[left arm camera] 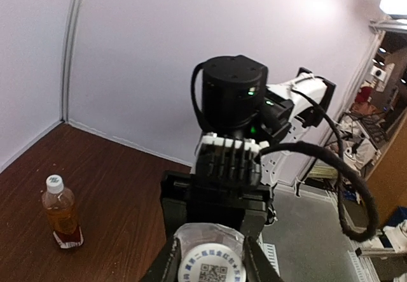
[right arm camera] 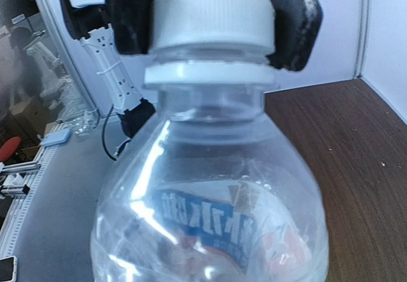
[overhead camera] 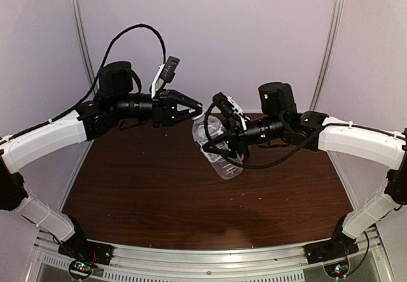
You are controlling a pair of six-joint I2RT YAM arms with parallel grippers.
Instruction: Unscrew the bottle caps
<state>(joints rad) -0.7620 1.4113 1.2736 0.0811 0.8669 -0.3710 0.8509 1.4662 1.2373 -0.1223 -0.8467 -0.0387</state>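
Brown tabletop [overhead camera: 159,193] lies below the clear bottle [overhead camera: 224,166], clamped at its body by the right gripper [overhead camera: 219,145] while the left gripper [overhead camera: 198,111] pinches its white cap [right arm camera: 213,14], apparently not yet off; well apart from it, the amber bottle [left arm camera: 62,215] stands with its own cap [left arm camera: 55,182] on, so both caps look still on.

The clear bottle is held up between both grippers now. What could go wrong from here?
1. The right gripper holds the clear bottle by its thin-looking body above the table; the bottle might turn with the twist or get squashed.
2. The left gripper pinches only the white cap; its fingers could slip, or drop the cap once free.
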